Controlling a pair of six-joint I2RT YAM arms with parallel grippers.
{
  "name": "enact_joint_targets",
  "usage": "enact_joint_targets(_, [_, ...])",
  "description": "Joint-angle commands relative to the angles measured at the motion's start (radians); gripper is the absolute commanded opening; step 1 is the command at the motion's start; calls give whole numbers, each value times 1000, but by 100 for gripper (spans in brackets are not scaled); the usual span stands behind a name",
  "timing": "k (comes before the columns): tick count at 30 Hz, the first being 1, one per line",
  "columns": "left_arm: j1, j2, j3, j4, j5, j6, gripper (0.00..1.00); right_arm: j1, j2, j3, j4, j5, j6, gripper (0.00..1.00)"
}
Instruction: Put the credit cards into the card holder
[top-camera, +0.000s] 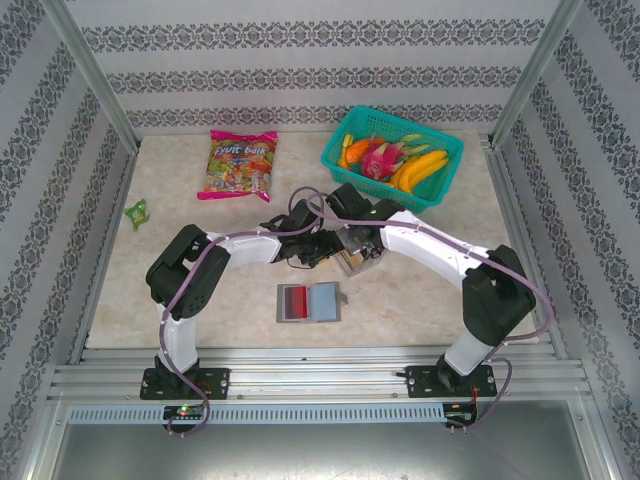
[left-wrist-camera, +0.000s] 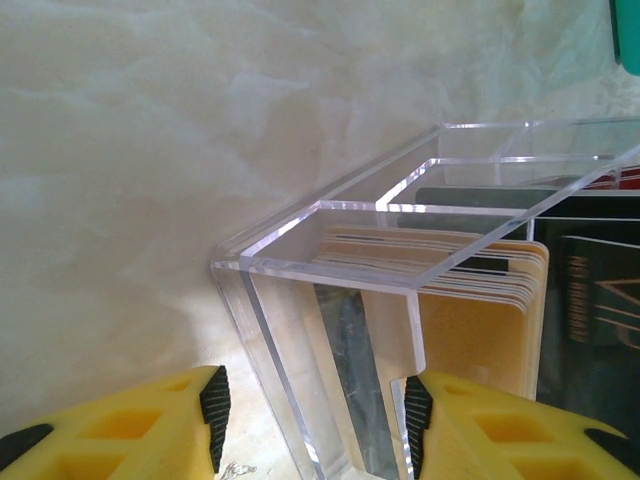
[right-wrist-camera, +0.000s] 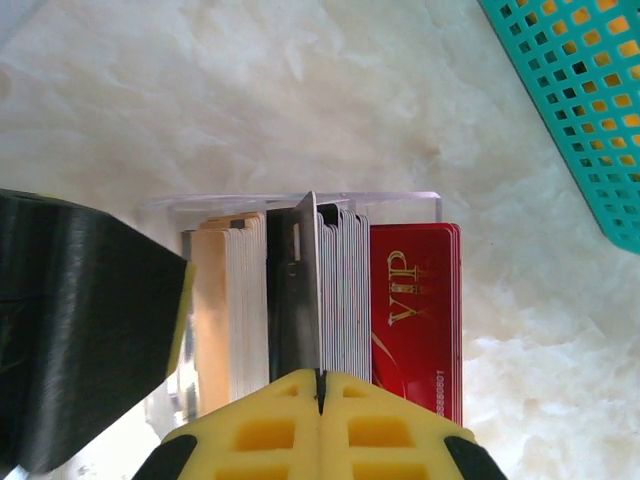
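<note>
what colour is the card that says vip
The VIP card is red with gold lettering, clearest in the right wrist view.

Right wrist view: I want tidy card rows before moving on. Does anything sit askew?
One thin silver-grey card stands higher than its neighbours in the clear acrylic box, because the right gripper has its jaws shut on it. The red VIP cards sit level.

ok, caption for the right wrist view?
Right gripper pinching one card in the clear box, red VIP card alongside.
</note>
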Motion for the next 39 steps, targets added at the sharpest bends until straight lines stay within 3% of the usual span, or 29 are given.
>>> enact_joint_targets(1, [7, -85, -27, 5, -14, 43, 54, -48, -102, -1, -4, -138, 82, 0])
enact_joint_targets(8, [16, -244, -109, 78, -21, 40, 61, -205, -293, -126, 151, -515, 279, 0])
enact_joint_targets(12, [51, -335, -239, 362, 82, -60, 69, -291, -388, -242, 349, -743, 468, 0])
enact_joint_targets(16, [95, -365, -302, 620, 205, -163, 71, -337, -446, -352, 563, -884, 664, 0])
enact_joint_targets(20, [99, -354, -274, 692, 271, -189, 65, -348, -465, -397, 683, -938, 765, 0])
enact_joint_targets(29, [101, -334, -263, 750, 284, -225, 46, -354, -442, -448, 826, -994, 867, 0])
enact_joint_targets(39, [106, -352, -272, 742, 288, -217, 18, -365, -410, -452, 803, -1007, 862, 0])
